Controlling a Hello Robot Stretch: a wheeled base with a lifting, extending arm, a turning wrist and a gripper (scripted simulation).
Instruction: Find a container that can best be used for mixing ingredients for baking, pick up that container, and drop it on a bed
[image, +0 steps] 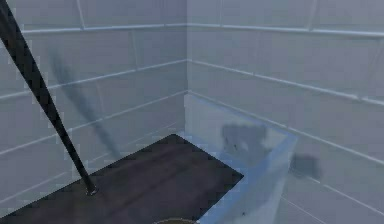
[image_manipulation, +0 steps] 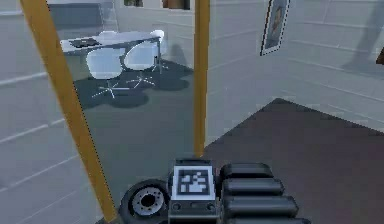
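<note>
Mixing container: where it stands cannot be told, and by judgement the search for it is not yet finished. Nearest, at the arm side view's bottom edge, the end effector (image_manipulation: 148, 200) sits beside a white marker square (image_manipulation: 195, 182) on the dark arm (image_manipulation: 250, 195); its far end cannot be made out, so whether it holds anything, and how its fingers are set, cannot be told. Just beyond rise a near yellow post (image_manipulation: 62, 110) and a second yellow post (image_manipulation: 201, 70), with dark floor (image_manipulation: 310, 150) to their right. In the forward view a black pole (image: 45, 95) slants across the left, a pale blue ledge (image: 255, 180) lies low at the right, and grey panelled walls (image: 100, 60) meet in a corner close ahead. Farther off, between the posts, a white counter (image_manipulation: 110, 40) stands among white chairs (image_manipulation: 105, 65); a framed picture (image_manipulation: 275, 25) hangs beyond. Probable hazards: (a) driving ahead would put the base against the corner or the ledge; (b) a turn could swing the body into the near post; (c) the gap between the posts may be glazed, which cannot be told, so a straight run to the counter risks collision; (d) a vessel chosen from afar may be the wrong one for the bed.
</note>
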